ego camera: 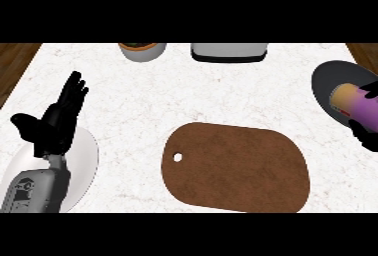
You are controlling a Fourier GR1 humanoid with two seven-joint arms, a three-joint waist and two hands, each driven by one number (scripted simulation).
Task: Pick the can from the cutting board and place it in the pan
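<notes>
Spreading across nearly the whole view, a white tabletop (184,95) with faint grey veining carries everything here, and strips of dark wood floor (16,62) show past its left and right edges.

At the far left, the left hand (53,125) rests open above the tabletop, its black fingers (74,90) straight and pointing away from the robot, the thumb out to the left. Its grey forearm (33,187) comes up from the lower edge. Beneath the wrist and forearm lies a white plate (88,160), partly covered by them.

Along the far edge, left of centre, stands a grey round container (142,51) with a brown-orange top, cut off by the upper border. Just to its right sits a pale grey box-shaped appliance (229,52) with a dark base, also cut off above.

At the middle, nearer the robot, a brown cutting board (236,170) lies flat on the tabletop, rounded at its corners, with a small hole near its left edge. Nothing stands on it.

At the far right a dark grey pan (332,82) lies partly out of view. The can (358,102), purple with a tan end facing left, lies on its side over the pan. The right hand (365,135) is curled round the can, black fingers showing above and below it at the right edge, with most of the hand beyond the border.
</notes>
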